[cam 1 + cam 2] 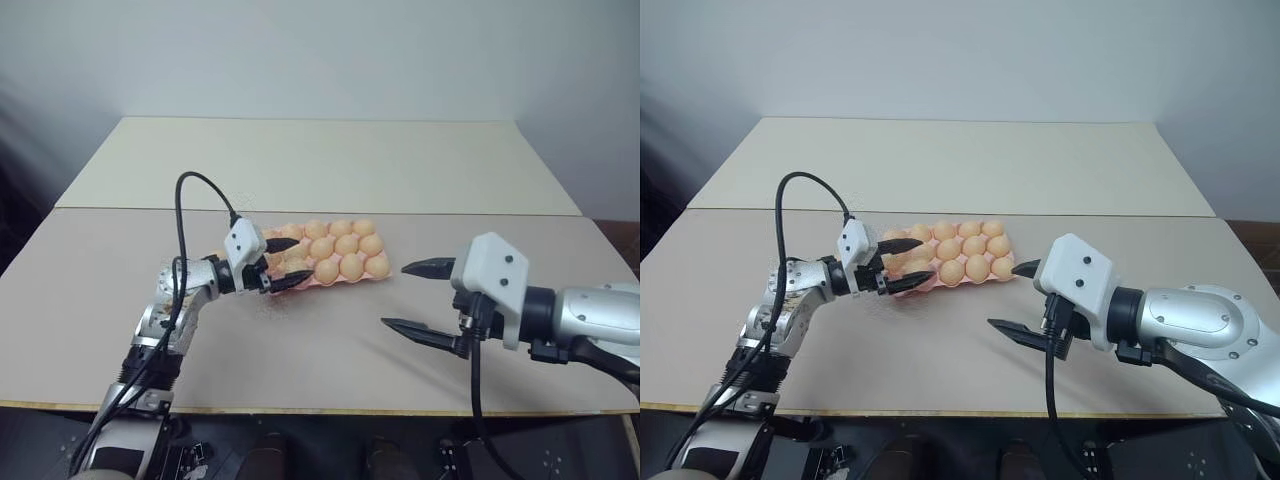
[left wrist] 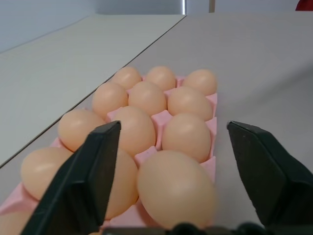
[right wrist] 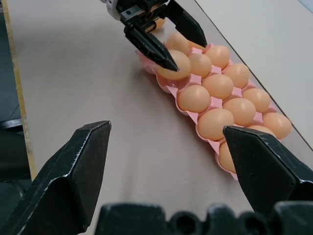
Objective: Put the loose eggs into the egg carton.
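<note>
I see the table bearing the egg carton, nearly all its cups full of eggs. My left gripper hangs spread over its near end; my right gripper hovers spread nearby.

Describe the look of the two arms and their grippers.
Left gripper: two black, tapered, pointed fingers on a white block; silver metal arm links; a black cable loops above the wrist. Right gripper: the same black pointed fingers, a white angular housing with small dark screw holes, a black collar, a smooth silver forearm, and a black cable hanging below.
</note>
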